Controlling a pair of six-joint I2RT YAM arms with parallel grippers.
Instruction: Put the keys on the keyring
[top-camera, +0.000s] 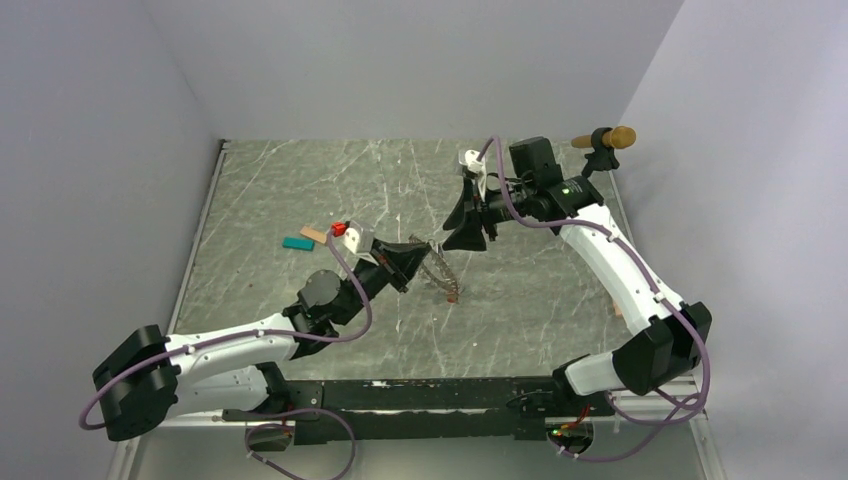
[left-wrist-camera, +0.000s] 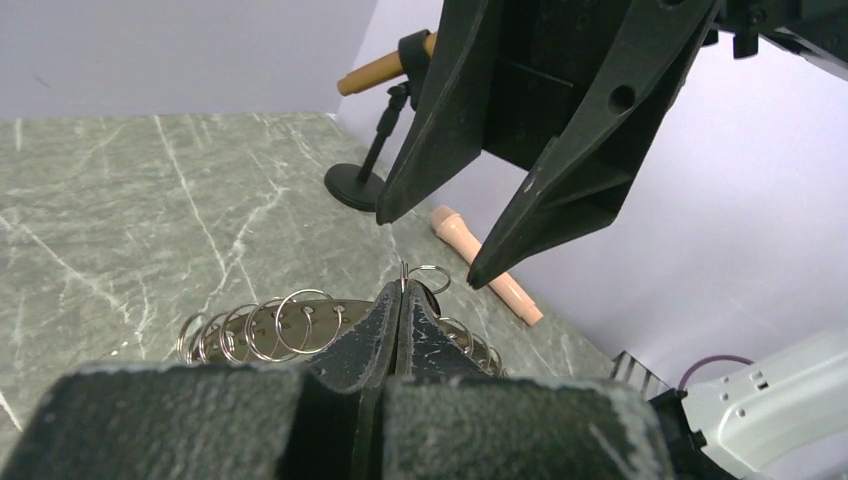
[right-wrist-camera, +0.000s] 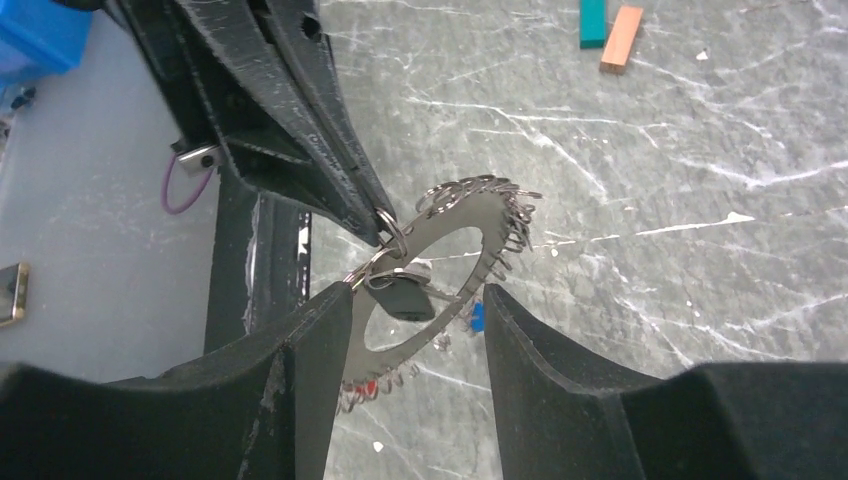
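Over the counter (top-camera: 300, 180) the two arms meet nose to nose, and the coming move depends on how they line up there. The left end effector (left-wrist-camera: 401, 305) is clenched, its jaws pressed together on the keyring (right-wrist-camera: 462, 225), which it holds up off the counter. The pinch seems to fall on one of the small wire loops (right-wrist-camera: 392, 228) at the rim rather than on the flat band itself.

The right end effector (left-wrist-camera: 428, 248) is released, jaws spread, with nothing between them. It hangs just above and slightly beyond the left tips, pointing down at them.

From the right end effector, the keyring lies straight ahead and below, framed in the gap between its jaws. The ring's flat face is turned toward that end effector, and its long way slants from near-left to far-right. A black key (right-wrist-camera: 405, 300) hangs just under the pinch point, across the ring's opening. Blue (right-wrist-camera: 478, 318) and red (right-wrist-camera: 370, 385) key heads show beyond the lower rim, but I cannot tell whether they are threaded on.

The right arm is the free one and the nearer for any threading, I judge.
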